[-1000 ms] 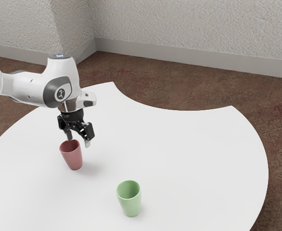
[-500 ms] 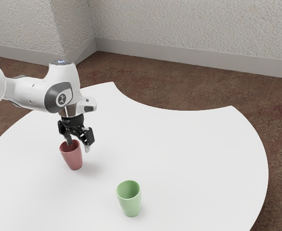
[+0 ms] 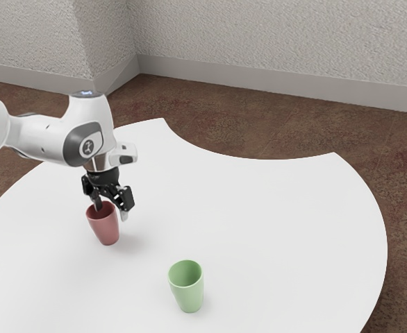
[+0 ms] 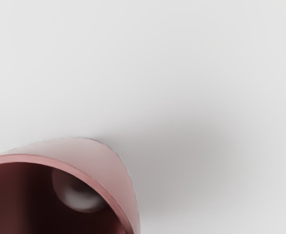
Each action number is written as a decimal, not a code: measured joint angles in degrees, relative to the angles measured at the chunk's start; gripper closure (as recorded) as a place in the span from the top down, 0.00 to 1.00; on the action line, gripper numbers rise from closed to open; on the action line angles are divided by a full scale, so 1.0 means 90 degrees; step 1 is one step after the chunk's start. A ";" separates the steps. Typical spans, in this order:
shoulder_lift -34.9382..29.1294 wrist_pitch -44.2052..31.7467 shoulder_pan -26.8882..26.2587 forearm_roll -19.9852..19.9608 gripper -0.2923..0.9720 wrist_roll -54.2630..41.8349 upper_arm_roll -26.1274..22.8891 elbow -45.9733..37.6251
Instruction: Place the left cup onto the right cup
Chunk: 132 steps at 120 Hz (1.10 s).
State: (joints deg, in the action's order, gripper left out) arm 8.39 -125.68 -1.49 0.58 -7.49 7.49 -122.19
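Observation:
A red cup (image 3: pixel 104 226) stands upright on the white table (image 3: pixel 259 208), toward the exterior view's left. My gripper (image 3: pixel 111 210) is right at its rim, one finger dipping inside the cup and the other (image 3: pixel 124 214) outside its wall on the side toward the exterior view's right. The fingers stand apart, so the gripper is open around the rim. In the wrist view the red cup (image 4: pixel 104 165) sits close under my hand, with its dark inside showing. A green cup (image 3: pixel 186 285) stands upright nearer the table's front edge, off to the exterior view's right of the red one.
The round white table has a curved notch (image 3: pixel 210 149) cut in its far edge. Brown carpet (image 3: pixel 294 118) and a light wall lie beyond it.
My hand has come down slightly and shifted toward the exterior view's left, bringing the fingers down over the red cup's rim. Neither cup has moved.

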 joint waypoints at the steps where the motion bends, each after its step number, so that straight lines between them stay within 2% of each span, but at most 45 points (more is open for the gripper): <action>1: 0.0006 -0.0003 0.0001 0.0000 0.75 0.0000 0.0000 0.0000; 52: 0.0177 -0.0117 0.0018 0.0004 0.73 0.0009 -0.0002 0.0010; 132: 0.0253 -0.0208 -0.0044 0.0004 0.59 0.0012 -0.0002 0.0010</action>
State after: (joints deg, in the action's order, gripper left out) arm 10.67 -127.55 -1.88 0.61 -7.39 7.47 -122.10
